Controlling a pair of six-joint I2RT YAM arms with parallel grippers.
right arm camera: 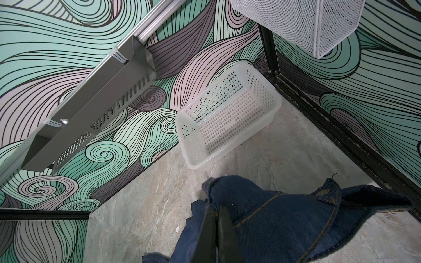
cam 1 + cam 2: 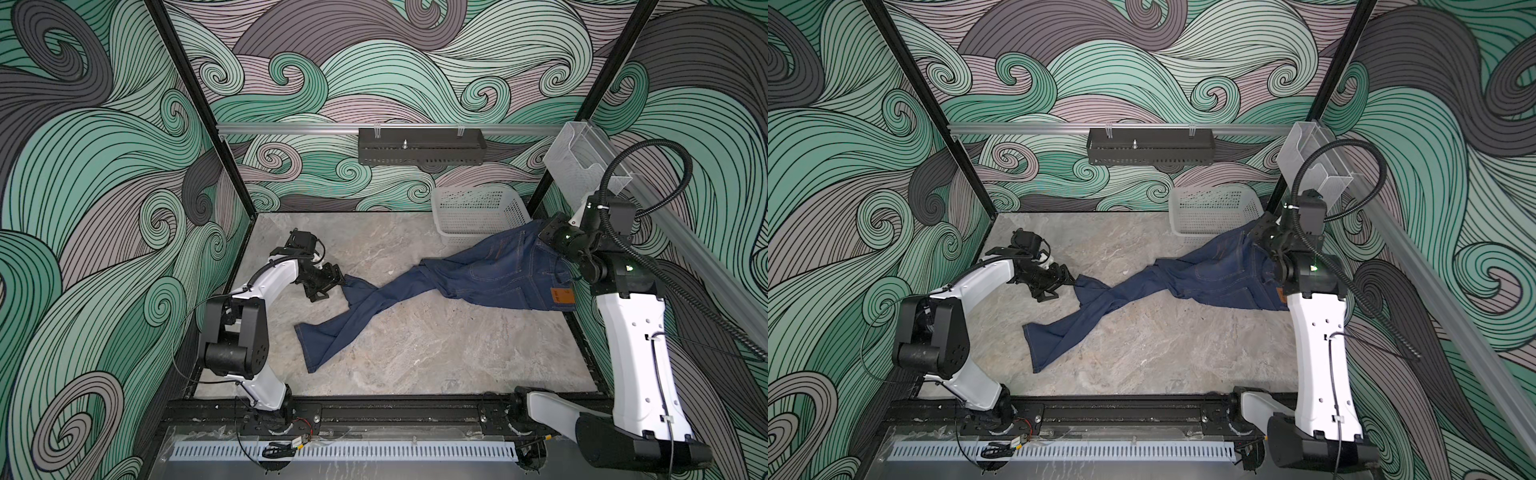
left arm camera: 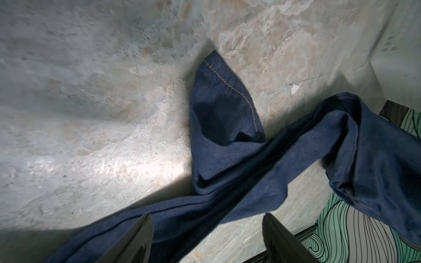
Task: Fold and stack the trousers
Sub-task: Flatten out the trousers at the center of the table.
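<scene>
The trousers (image 2: 478,274) sprawl slantwise across the marbled table (image 2: 415,353). The waist end is raised at the far right, and the two legs trail toward the left arm. The right gripper (image 2: 544,237) is clenched on the waistband. The right wrist view shows its fingers pressed together on bunched denim (image 1: 262,216), a grip that the arm's own wrist hides in both top views. That arm also covers the fabric beside the orange-brown tag (image 2: 561,296). The left gripper (image 2: 332,284) sits just beside one leg's hem with its jaws released. In the left wrist view its two dark fingers (image 3: 136,241) stand wide apart over the leg, gripping nothing, while the stitched hem (image 3: 223,95) lies on the table beyond. A white perforated basket (image 2: 457,195) occupies the far right corner. In a top view the raised waist seems to overlap its near corner, but the right wrist view shows bare table between the basket (image 1: 255,95) and the denim. A black slotted tray (image 2: 419,151) hangs on the back rail, and a clear holder (image 2: 582,158) hangs on the side rail. The right wrist view shows a white mesh box (image 1: 296,20) overhead, and I cannot tell whether it is that holder.
</scene>
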